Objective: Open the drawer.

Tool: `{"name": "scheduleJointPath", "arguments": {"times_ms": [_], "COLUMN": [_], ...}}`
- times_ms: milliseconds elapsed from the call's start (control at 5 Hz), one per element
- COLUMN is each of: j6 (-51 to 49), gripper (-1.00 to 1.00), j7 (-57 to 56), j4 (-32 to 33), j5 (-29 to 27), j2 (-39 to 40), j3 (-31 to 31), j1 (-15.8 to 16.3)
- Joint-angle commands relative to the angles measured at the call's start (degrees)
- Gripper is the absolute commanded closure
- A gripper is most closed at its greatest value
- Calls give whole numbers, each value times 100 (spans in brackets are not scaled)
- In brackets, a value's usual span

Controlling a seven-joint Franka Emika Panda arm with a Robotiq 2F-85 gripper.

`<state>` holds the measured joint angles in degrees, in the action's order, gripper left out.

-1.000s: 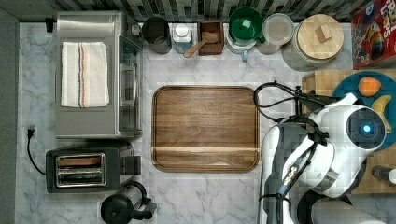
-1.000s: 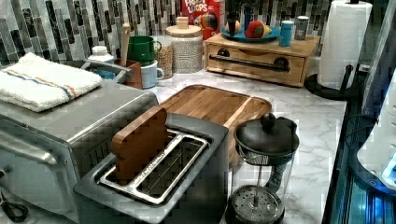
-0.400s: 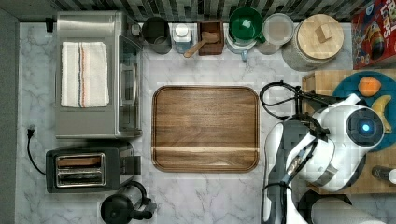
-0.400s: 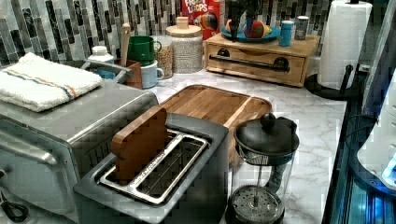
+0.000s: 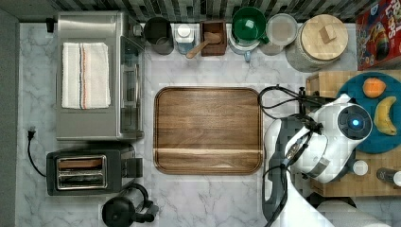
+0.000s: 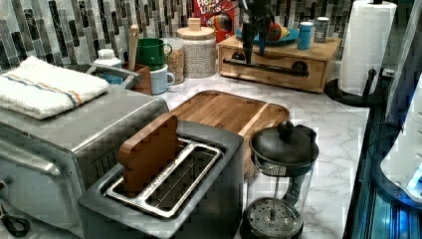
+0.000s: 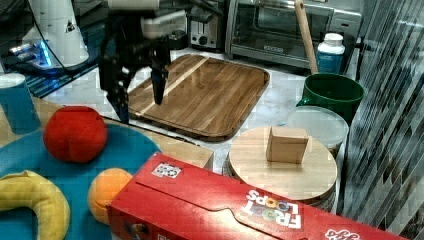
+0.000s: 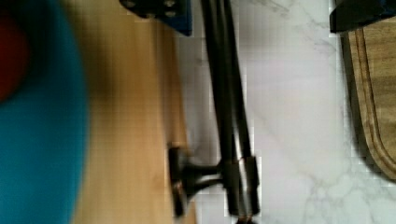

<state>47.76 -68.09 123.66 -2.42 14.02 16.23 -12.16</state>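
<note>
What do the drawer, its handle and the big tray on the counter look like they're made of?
The drawer looks like pale wood, maybe bamboo, with a light matte front and faint grain. Its handle seems to be metal with a black, slightly glossy finish, since it shows thin highlights along the bar. The tray looks like darker brown wood, with clear lengthwise grain and a satin sheen.

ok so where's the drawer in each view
Top view: drawer at the right edge, partly under the arm.
Left view: drawer at the back, beside the paper towel roll.
Right view: drawer lower left, under the blue plate.
Wrist view: drawer is the light wood.
Shared landmark: the blue plate.
</note>
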Motion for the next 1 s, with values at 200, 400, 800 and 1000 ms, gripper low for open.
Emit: {"name": "scheduleJointPath", "arguments": {"times_ms": [200,400,800,1000], "j6": [697,838,1537,1540], "gripper": [-100,-100,-100,-100], "j7": [-243,-265,-1000,-1230], "j4": [532,645,476,208], "j5": [-131,-158,-1010,-1144], "j2": [-177,-228,416,787], "j3": [-121,-174,-683,-788], "j1": [-4,7,-183,-186]}}
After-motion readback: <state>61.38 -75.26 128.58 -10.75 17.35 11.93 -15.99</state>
